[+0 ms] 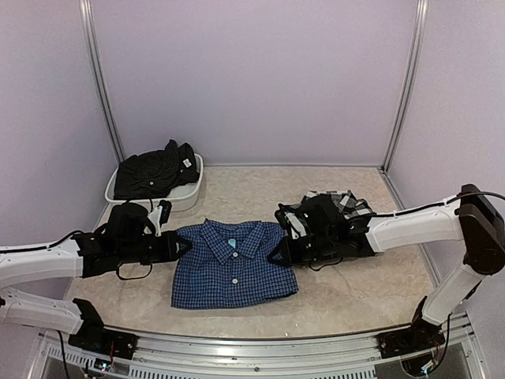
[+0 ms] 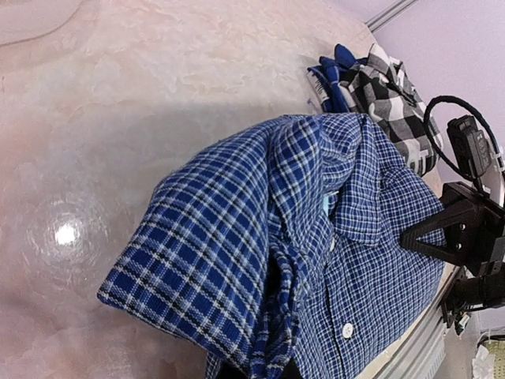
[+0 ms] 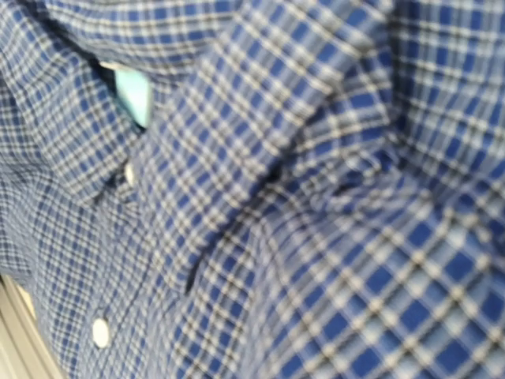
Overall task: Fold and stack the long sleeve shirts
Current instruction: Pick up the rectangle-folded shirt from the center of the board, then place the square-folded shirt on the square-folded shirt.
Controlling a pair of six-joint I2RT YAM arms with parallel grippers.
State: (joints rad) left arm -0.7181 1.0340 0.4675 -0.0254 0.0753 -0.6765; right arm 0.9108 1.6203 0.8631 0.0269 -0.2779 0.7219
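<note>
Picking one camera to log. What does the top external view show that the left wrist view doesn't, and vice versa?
Only the top external: the black shirt heaped in a white tub, plus the left arm. Only the left wrist: glare on the table, and the bunched edge of the blue checked shirt close up. Both: that shirt, the black-and-white checked shirt beyond it, the right pincer.

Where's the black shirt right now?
Top view: the black shirt lies bunched in the white tub at back left, behind the left gripper.
</note>
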